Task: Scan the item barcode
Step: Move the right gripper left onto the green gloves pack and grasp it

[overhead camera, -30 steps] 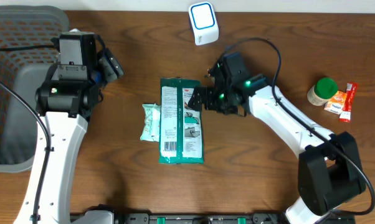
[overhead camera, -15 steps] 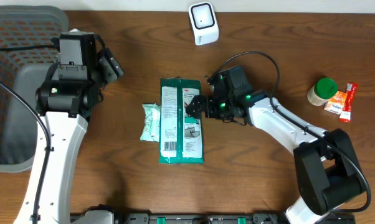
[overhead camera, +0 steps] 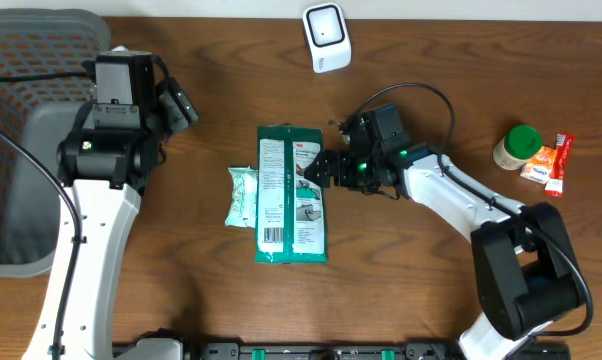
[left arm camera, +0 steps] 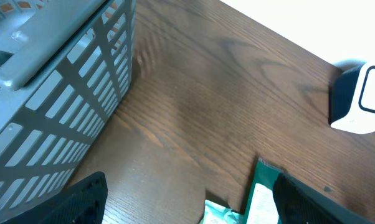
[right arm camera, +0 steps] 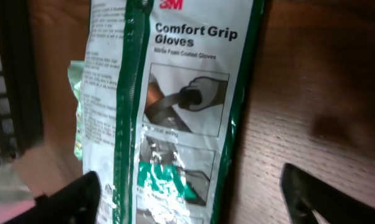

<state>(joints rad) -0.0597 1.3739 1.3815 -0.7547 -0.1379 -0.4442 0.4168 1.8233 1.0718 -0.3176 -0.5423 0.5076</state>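
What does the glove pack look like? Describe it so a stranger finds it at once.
On the wooden table, look to the middle, just ahead of the right gripper. The glove pack lies flat there, long, dark green with white panels. Unlike the smaller pale green packet beside it, it reads Comfort Grip Gloves and carries a barcode.

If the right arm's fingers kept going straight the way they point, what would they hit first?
Most likely the 3M Comfort Grip Gloves pack: the right gripper points at its face, open fingers either side. Depth is unclear.
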